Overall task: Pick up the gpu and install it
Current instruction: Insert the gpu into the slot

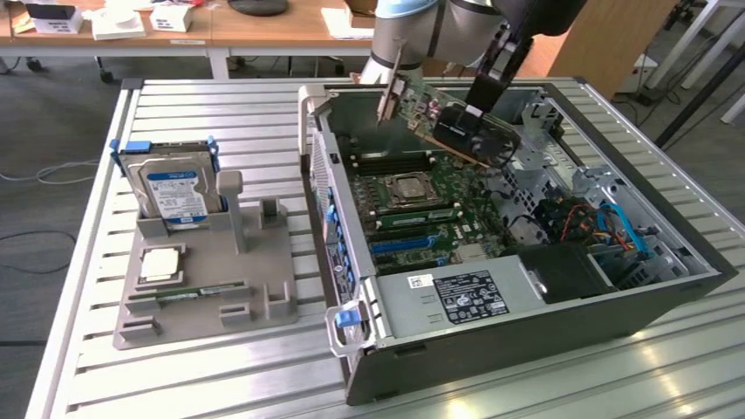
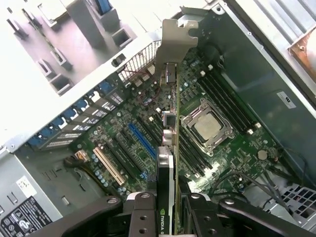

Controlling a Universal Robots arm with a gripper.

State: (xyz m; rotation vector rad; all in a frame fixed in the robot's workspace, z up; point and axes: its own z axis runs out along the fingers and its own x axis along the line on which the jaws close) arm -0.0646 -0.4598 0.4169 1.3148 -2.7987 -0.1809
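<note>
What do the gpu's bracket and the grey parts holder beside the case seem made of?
The bracket of the gpu: bare silvery sheet metal, judging by its sheen and folded tab. The holder: matte grey plastic, probably; uniform colour, no gleam.

There is one gpu, one hard drive, two memory sticks, one grey holder and one computer case.

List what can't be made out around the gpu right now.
- Exterior view: where the claw meets the gpu, hidden by the claw's own dark body.
- Wrist view: the gpu's printed label, cut off by the picture's edge.
- Exterior view: power supply label text, too small.
</note>
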